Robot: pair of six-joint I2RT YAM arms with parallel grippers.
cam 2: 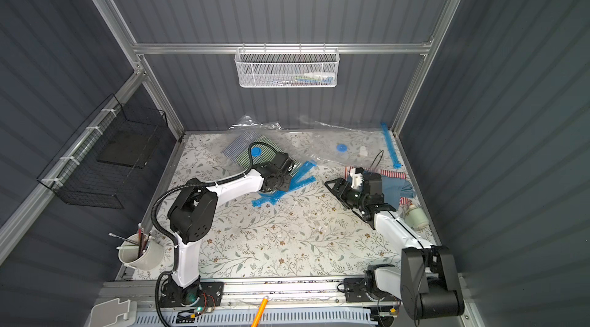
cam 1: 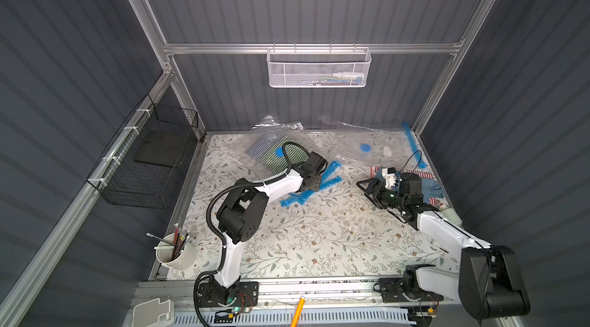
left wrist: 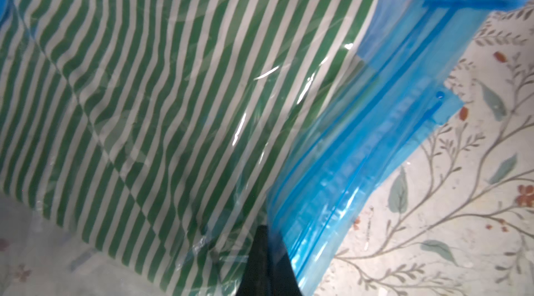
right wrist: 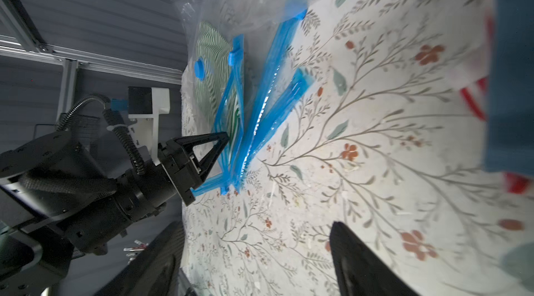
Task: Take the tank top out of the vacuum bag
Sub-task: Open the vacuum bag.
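Barely begun: the green-striped tank top (left wrist: pixel 173 92) lies wholly inside the vacuum bag (cam 1: pixel 329 178), far left on the counter (cam 1: pixel 319 239). The left fingers (left wrist: pixel 260 265) pinch tight on its blue zip edge. The right fingers (right wrist: pixel 361 260) gape wide, empty, to the right.

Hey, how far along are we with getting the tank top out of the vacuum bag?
Done: the blue zip strips of the vacuum bag lie splayed, so its mouth looks open. In hand: left claw shut on the bag's edge; right claw open, empty. Left: the striped tank top is still inside.
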